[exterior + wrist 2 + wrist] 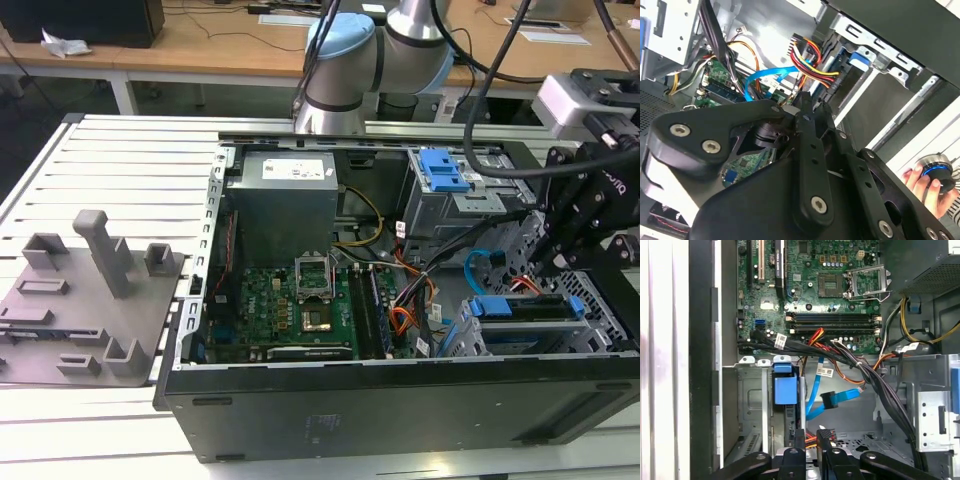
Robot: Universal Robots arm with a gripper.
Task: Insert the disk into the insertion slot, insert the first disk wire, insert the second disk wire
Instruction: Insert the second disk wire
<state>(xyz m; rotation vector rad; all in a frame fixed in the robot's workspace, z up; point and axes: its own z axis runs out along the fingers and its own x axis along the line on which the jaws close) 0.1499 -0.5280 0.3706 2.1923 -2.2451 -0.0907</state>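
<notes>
While the disk (525, 306) is judged seated in the insertion slot (462, 346), just beside the gripper (811, 439) | grip is part open and empty | second disk wire (840, 396) is seen just ahead, plug apparently unattached | red-yellow bundle (810, 57) lies nearest the tip.

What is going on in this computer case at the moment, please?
A robot arm is reaching into an open computer case. The disk already sits in the slot. The pincer hovers by the red-yellow wire bundle beside it, while the light-blue cable loops loose nearby. A hand rests on a knob.
</notes>
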